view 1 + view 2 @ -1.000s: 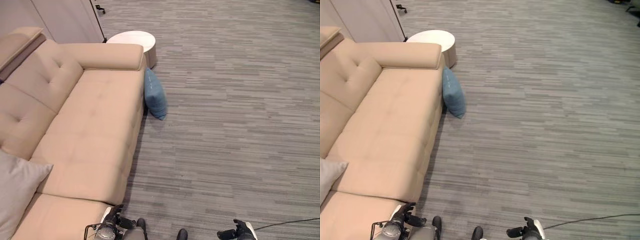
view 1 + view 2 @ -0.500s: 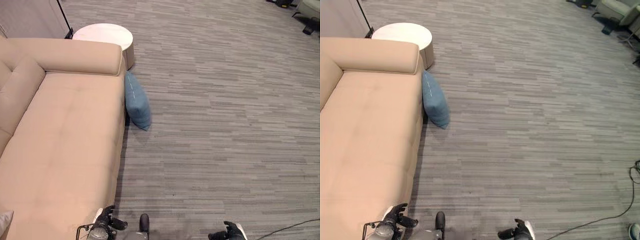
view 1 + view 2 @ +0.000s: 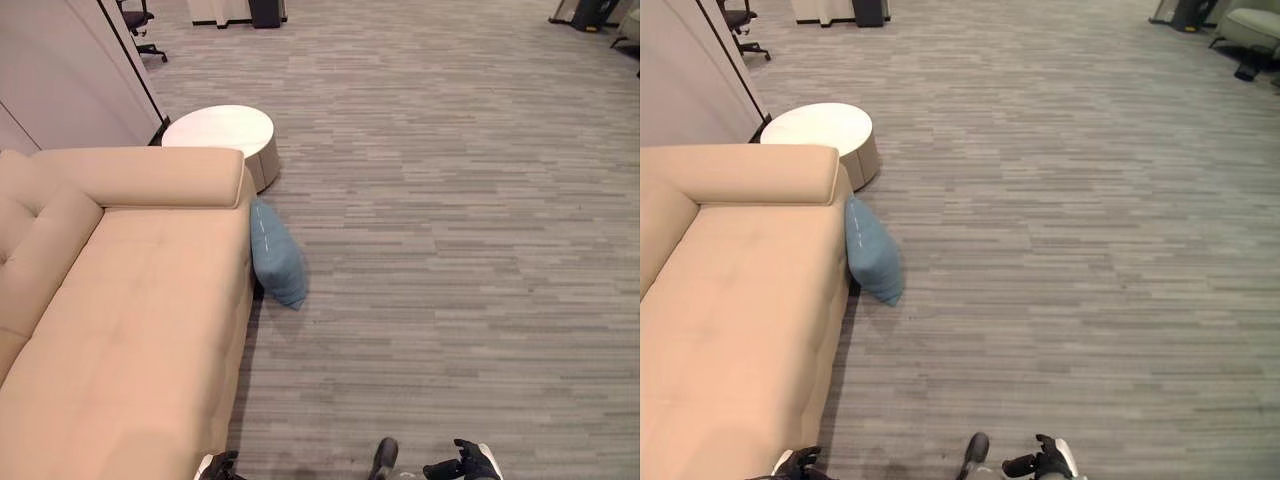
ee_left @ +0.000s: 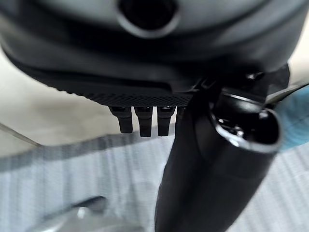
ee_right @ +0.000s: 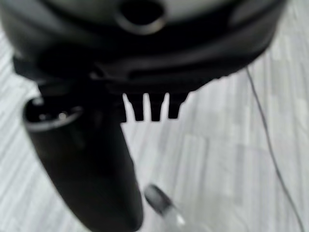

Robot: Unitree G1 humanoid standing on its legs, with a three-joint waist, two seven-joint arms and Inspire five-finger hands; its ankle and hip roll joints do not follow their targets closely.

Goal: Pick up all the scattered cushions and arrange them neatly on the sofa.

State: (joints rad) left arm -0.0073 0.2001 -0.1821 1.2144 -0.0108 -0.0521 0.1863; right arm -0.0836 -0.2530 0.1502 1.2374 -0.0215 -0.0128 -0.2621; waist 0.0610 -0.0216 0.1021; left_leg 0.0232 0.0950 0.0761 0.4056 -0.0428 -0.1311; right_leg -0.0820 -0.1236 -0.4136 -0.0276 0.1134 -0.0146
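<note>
We see a blue cushion [image 3: 277,257] standing on its edge on the grey carpet floor [image 3: 470,230], leaning against the right end of the beige sofa [image 3: 130,320], just under the sofa's armrest [image 3: 150,177]. It touches the side of the sofa and is not on the seat. The seat of the sofa is bare in the part that we can see.

A little farther away, just beyond the armrest, there is a low round white table [image 3: 220,132] on the carpet, near the cushion but not touching it. At the far left stands a light wall panel [image 3: 70,85], and behind it we see part of an office chair [image 3: 135,20].

Our left hand [image 4: 145,108] hangs low at the near edge, beside the near end of the sofa. In its wrist view the fingers point straight out and hold nothing, so the hand is open. Our right hand [image 5: 149,104] is also at the near edge, over the carpet to the right, well apart from the cushion. Its fingers are straight too, and it carries nothing.
</note>
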